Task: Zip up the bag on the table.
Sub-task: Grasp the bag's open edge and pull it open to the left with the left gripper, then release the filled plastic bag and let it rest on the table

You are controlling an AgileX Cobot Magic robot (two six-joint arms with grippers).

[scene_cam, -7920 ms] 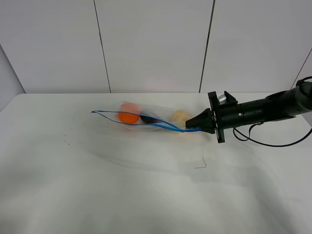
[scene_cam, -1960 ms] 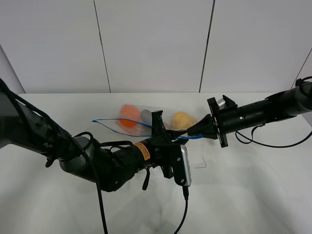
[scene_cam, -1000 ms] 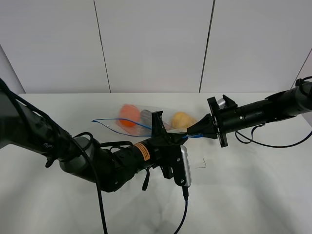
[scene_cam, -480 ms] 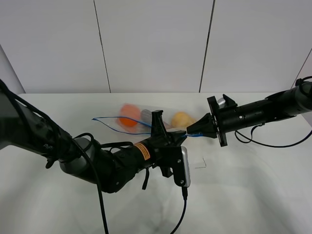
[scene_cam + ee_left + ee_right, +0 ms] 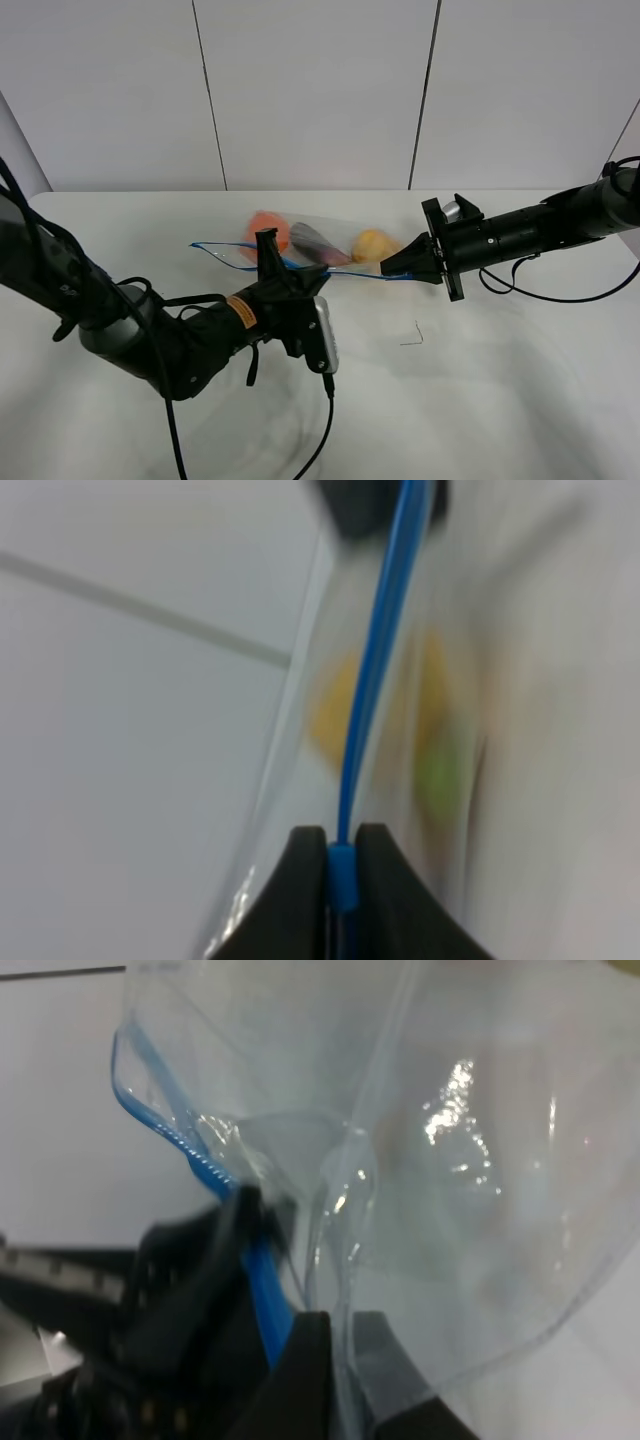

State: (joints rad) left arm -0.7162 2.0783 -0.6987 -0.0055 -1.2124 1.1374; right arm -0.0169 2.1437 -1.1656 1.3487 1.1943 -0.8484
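Clear bag (image 5: pixel 320 238) sat toward 12 o'clock on table (image 5: pixel 500 380). Left gripper (image 5: pixel 272 265) clamped on blue zip strip (image 5: pixel 375 680) at bag's 6 o'clock. Right gripper (image 5: pixel 388 268) pinched tight on bag's 3 o'clock end.

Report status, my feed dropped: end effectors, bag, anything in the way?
Left end effector shut on blue zip strip. Right end effector shut on end of clear plastic zip bag. Zip partly open past left. Nothing blocking.
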